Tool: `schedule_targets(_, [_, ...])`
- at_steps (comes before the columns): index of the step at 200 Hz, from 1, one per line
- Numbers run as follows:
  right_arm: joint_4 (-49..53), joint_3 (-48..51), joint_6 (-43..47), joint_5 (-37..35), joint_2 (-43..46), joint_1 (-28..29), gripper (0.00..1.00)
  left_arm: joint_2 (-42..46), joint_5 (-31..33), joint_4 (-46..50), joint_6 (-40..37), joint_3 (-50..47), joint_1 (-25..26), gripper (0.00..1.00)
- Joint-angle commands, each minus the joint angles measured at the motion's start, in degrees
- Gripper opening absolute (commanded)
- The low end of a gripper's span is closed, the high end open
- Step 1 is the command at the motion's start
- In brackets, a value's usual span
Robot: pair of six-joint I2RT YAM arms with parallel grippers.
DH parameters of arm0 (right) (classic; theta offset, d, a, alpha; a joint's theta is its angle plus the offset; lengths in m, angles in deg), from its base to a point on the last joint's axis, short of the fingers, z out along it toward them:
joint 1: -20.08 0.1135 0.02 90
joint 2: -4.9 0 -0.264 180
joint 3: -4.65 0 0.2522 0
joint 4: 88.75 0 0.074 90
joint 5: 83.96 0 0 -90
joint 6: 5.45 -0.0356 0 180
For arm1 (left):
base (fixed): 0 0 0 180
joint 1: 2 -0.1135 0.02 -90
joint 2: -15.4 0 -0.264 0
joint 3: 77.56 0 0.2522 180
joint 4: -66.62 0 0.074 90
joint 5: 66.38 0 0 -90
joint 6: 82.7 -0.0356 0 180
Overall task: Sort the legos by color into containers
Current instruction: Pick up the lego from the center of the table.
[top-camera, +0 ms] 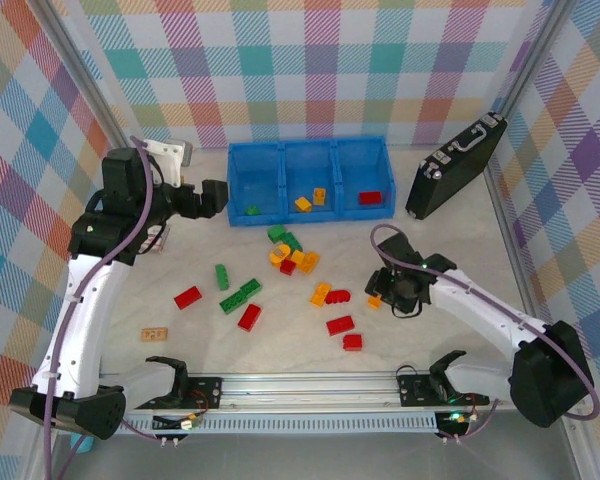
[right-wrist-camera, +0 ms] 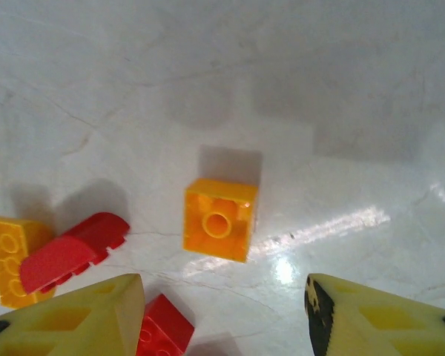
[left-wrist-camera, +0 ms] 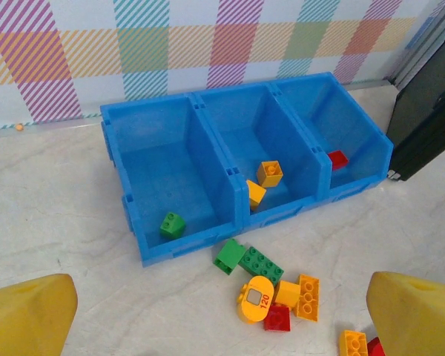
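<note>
Partly cropped, left end effector [left-wrist-camera: 221, 291] and right end effector [right-wrist-camera: 222, 282] gape released; orange lego [right-wrist-camera: 219, 219] lies free

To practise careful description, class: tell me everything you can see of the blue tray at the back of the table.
The blue tray looks like glossy bright plastic. It is a single piece, split by two inner walls into three open-topped rectangular compartments side by side. It stands upright on the pale table, close to the checked back wall. The left compartment holds one green brick, the middle one two orange-yellow bricks, and the right one a red brick.
</note>
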Motion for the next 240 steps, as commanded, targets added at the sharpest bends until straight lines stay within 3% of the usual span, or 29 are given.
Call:
schedule_targets(1, [-2.7,1.4,-4.9,2.8,0.8,-0.5,0.62,1.2,-0.9,-1.6,0.8,-0.5,-0.6,1.0])
schedule_targets(120, [-8.7,2.4,-3.0,5.0,-8.8,-2.5,0.72,0.3,-0.4,-1.1,0.5,-0.2,-0.6,1.0])
schedule_targets(178, [-12.3,1.9,-0.9,6.0,-13.8,-4.1,0.67,-0.2,0.0,-0.9,0.4,-0.1,-0.5,1.0])
schedule_targets(240, [-13.0,0.2,1.8,7.0,-19.4,-5.6,0.51,-1.2,0.2,-0.6,0.3,0.1,-0.8,1.0])
